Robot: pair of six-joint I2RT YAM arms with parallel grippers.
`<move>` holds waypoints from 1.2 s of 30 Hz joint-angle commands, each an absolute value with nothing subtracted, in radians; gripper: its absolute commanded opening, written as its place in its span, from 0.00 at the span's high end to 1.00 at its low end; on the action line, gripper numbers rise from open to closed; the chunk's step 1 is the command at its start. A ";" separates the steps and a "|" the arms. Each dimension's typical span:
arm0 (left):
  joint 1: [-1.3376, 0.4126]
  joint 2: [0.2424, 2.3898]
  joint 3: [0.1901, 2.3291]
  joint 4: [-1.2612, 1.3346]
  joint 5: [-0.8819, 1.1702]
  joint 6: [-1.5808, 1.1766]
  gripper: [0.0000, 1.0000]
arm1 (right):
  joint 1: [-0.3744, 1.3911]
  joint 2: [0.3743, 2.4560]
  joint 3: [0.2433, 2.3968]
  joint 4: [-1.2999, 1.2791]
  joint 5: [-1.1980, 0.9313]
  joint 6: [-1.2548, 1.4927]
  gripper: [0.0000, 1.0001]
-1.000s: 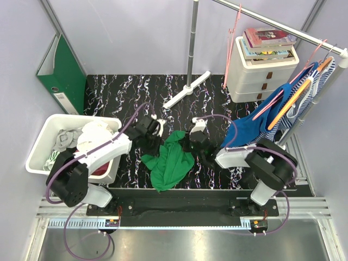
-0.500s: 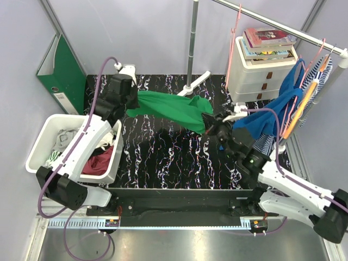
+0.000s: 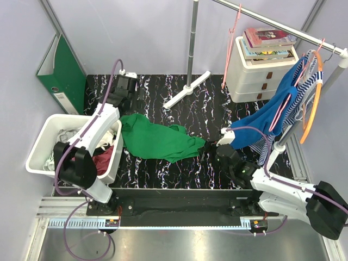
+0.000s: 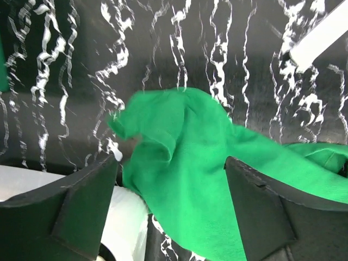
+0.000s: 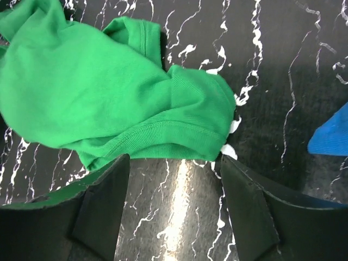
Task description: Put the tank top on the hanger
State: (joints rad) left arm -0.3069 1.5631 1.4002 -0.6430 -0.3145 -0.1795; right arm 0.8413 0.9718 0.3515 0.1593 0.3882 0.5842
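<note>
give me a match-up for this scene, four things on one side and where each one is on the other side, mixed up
Things
1. tank top
2. pink wire hanger
3. books
4. green binder

Places
A. stacked on the white drawer unit
B. standing against the left wall
C. lying rumpled on the black table
D. hanging from the rail

Pairs: 1-C, 2-D, 3-A, 4-B
</note>
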 commanded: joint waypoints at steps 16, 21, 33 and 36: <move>-0.613 1.615 1.364 -0.733 -0.189 -0.172 0.02 | 0.836 1.403 0.534 0.324 0.500 0.588 0.20; -0.624 1.707 1.353 -0.753 -0.141 -0.178 0.01 | 0.836 1.456 0.532 0.353 0.477 0.581 0.42; -0.621 1.850 1.361 -0.718 -0.109 -0.210 0.01 | 0.897 1.401 0.419 0.368 0.356 0.624 1.00; -0.621 1.816 1.361 -0.719 -0.121 -0.215 0.01 | 1.041 1.384 0.428 0.331 0.379 0.678 1.00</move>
